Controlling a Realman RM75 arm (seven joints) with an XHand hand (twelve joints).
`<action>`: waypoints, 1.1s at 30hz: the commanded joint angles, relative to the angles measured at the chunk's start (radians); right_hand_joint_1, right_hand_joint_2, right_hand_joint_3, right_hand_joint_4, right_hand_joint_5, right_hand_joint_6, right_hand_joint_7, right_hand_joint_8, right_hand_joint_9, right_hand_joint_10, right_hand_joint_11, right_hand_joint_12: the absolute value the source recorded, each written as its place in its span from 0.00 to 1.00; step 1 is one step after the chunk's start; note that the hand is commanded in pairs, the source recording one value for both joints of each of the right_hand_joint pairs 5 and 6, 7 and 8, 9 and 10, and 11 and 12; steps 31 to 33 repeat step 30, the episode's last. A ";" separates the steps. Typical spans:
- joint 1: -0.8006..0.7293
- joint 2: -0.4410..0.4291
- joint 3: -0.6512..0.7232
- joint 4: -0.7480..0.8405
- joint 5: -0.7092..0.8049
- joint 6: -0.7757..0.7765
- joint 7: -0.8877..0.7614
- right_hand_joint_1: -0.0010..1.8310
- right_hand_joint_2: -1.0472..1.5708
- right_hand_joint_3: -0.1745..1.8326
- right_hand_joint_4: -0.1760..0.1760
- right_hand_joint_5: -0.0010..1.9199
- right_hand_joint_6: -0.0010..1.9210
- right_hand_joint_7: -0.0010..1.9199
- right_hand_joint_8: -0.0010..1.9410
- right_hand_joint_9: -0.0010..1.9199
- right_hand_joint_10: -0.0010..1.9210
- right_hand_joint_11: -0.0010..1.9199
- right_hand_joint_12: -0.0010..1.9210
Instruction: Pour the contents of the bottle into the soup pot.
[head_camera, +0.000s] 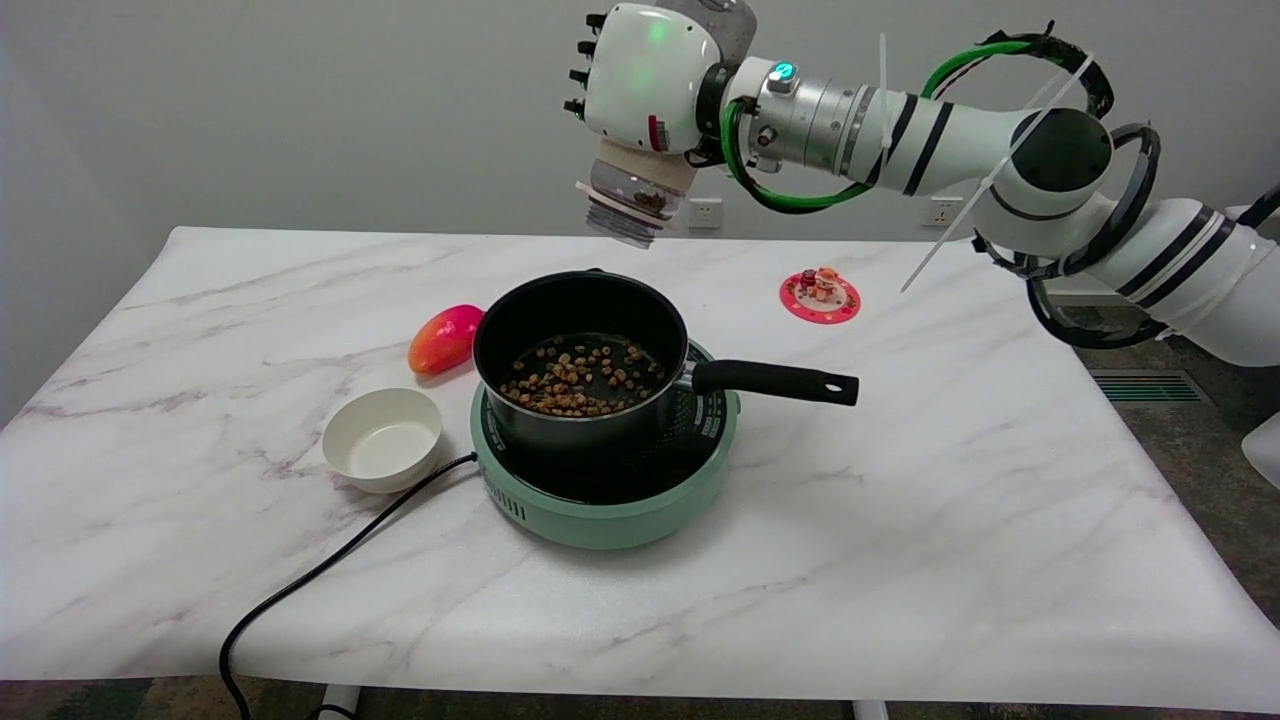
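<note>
The right hand (645, 80) is gripping a clear ribbed bottle (632, 205), mouth tilting down above the round black soup pot (580, 350) of brown pellets.

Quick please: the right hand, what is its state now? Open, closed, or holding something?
Right hand: holding the bottle, tilted mouth-down above the soup pot.

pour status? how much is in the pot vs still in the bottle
Mostly done: brown pieces already cover the floor of the soup pot on the green cooker. In hand: the right hand holds the bottle tipped mouth-down above the pot. Left: a few pieces show inside the bottle; then set it down.
</note>
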 joint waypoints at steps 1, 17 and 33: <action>-0.046 0.013 0.010 0.025 -0.021 -0.017 0.058 0.79 0.79 0.36 0.50 1.00 1.00 1.00 0.99 0.66 0.65 0.64 0.64; -0.030 0.016 0.034 0.046 -0.040 0.010 0.059 0.79 0.79 0.37 0.50 1.00 1.00 1.00 0.99 0.66 0.66 0.64 0.64; -0.136 0.045 0.131 0.057 0.070 -0.038 0.064 0.78 0.80 0.36 0.50 1.00 1.00 1.00 0.99 0.66 0.66 0.64 0.64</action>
